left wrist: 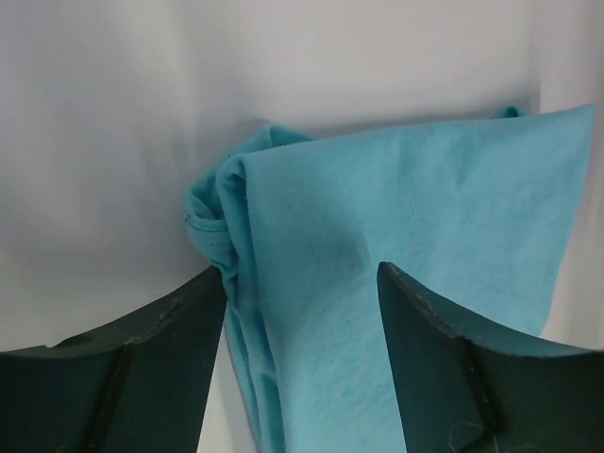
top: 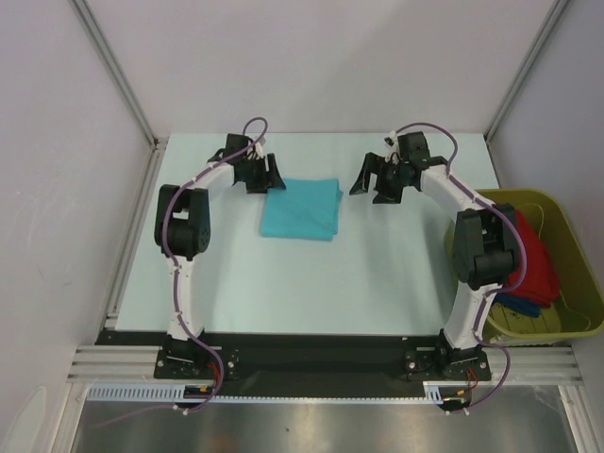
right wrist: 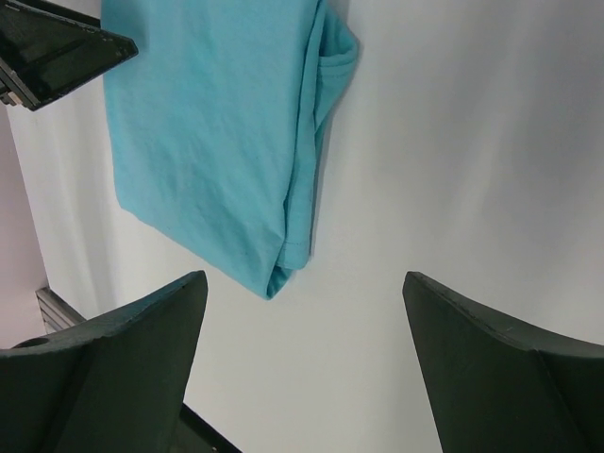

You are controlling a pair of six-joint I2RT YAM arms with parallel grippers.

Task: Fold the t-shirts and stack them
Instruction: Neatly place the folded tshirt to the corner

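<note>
A turquoise t-shirt [top: 302, 209] lies folded into a rectangle on the table, centre-left. My left gripper [top: 265, 176] is open at its far left corner, jaws straddling the cloth's bunched edge [left wrist: 311, 283] without closing on it. My right gripper [top: 376, 181] is open and empty over bare table to the right of the shirt, which shows in the right wrist view [right wrist: 212, 132]. A red t-shirt [top: 533, 260] and a dark blue one [top: 519, 304] lie in the tub at the right.
An olive-green plastic tub [top: 580, 274] stands at the table's right edge beside my right arm. White walls enclose the table on the far, left and right sides. The left gripper's finger [right wrist: 57, 52] shows in the right wrist view.
</note>
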